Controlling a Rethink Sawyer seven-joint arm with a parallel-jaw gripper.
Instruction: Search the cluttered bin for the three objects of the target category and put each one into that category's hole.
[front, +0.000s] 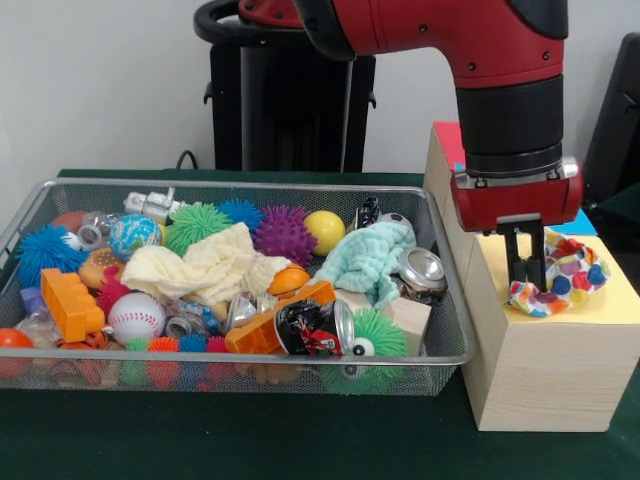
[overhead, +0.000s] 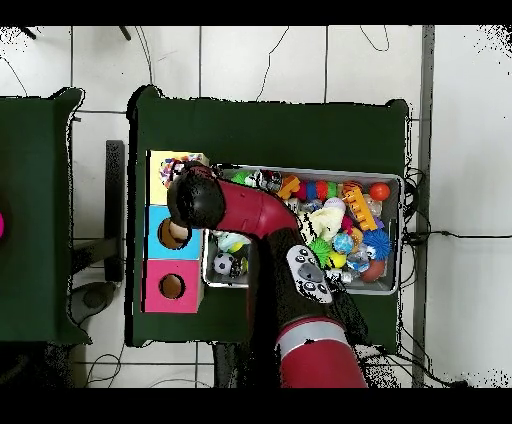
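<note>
My gripper (front: 527, 283) hangs over the yellow top (front: 620, 300) of the pale wooden box at the right. Its fingers stand close together, shut on the left part of a confetti cloth (front: 568, 272), which rests bunched on the yellow top. The round hole is hidden under the cloth and gripper. The wire-mesh bin (front: 240, 185) sits left of the box, full of toys. No other confetti cloth shows in it. In the overhead view my arm (overhead: 200, 197) covers the gripper, and a bit of the cloth (overhead: 192, 159) shows on the yellow box (overhead: 165, 165).
A cream cloth (front: 205, 265) and a mint-green cloth (front: 365, 260) lie in the bin among spiky balls, crushed cans, a baseball (front: 136, 315) and an orange brick (front: 70, 303). Blue-topped (overhead: 158, 240) and red-topped (overhead: 170, 287) boxes stand in line with the yellow one.
</note>
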